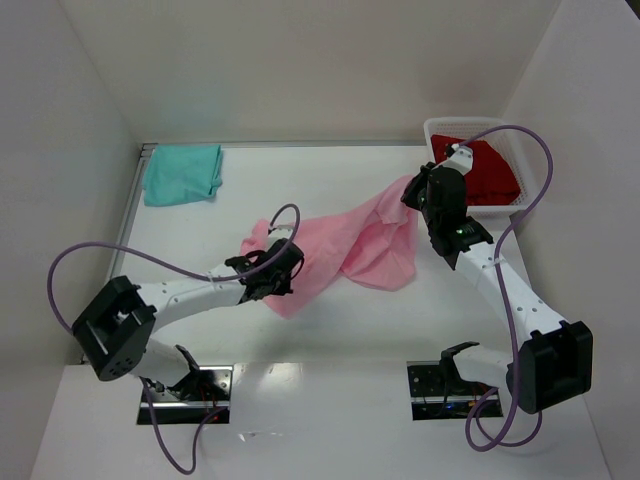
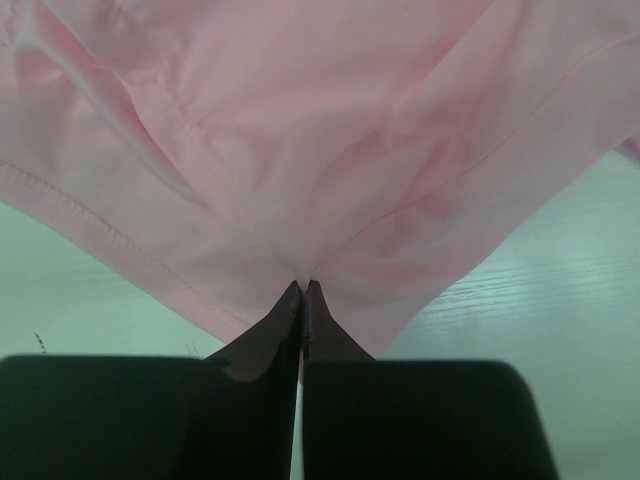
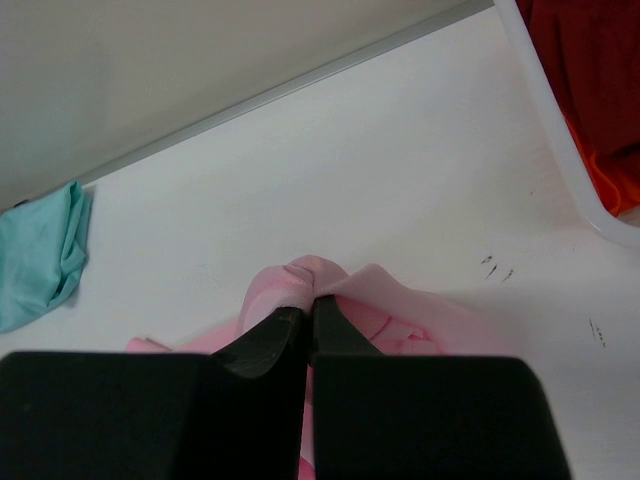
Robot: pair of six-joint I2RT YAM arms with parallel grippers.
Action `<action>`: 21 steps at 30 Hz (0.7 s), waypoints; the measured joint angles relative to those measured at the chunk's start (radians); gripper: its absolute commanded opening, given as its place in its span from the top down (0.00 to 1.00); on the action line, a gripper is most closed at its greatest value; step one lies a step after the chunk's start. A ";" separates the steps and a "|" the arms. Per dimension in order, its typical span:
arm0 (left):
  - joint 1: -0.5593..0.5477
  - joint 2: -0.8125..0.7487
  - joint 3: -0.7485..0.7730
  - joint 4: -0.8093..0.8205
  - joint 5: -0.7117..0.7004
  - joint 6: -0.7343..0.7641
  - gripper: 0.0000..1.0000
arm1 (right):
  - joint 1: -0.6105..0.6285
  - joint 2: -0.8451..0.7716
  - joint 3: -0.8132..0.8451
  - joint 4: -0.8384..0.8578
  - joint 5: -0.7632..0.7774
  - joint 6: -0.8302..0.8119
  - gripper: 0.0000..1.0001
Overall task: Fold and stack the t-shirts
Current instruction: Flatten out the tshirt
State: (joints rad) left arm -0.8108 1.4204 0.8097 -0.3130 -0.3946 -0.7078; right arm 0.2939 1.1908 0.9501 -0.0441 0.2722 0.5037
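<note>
A light pink t-shirt point(image 1: 360, 240) hangs stretched between my two grippers over the middle of the table. My left gripper point(image 1: 283, 262) is shut on its lower left part; in the left wrist view the pink cloth point(image 2: 320, 150) fans out from the closed tips point(image 2: 302, 288). My right gripper point(image 1: 415, 192) is shut on its upper right end, with a bunch of pink cloth point(image 3: 315, 275) pinched at the tips point(image 3: 308, 308). A folded teal t-shirt point(image 1: 182, 172) lies at the back left. A red t-shirt point(image 1: 490, 170) lies in the white basket point(image 1: 432, 130) at the back right.
The basket's white rim point(image 3: 550, 130) runs close to the right of my right gripper. The teal t-shirt point(image 3: 40, 255) shows far left in that view. Walls enclose the table at the back and both sides. A purple cable loops near each arm.
</note>
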 measured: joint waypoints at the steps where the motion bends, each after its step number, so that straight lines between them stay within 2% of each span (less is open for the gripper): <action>1: -0.001 0.010 -0.002 0.001 0.003 0.000 1.00 | 0.000 0.000 0.000 0.000 0.000 0.000 0.98; 10: -0.005 0.047 -0.013 0.006 0.002 -0.002 1.00 | 0.000 0.000 0.000 0.000 0.001 0.000 0.98; 15: -0.004 -0.135 0.014 -0.025 -0.128 0.003 1.00 | 0.000 0.009 0.002 0.005 0.000 0.000 0.98; 21: 0.048 -0.328 0.149 0.037 -0.262 0.096 1.00 | 0.000 0.029 0.065 0.006 -0.021 0.000 0.99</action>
State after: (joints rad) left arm -0.7624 1.0927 0.9588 -0.2764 -0.6567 -0.6121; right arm 0.2935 1.2198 1.0153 -0.0376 0.2512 0.5041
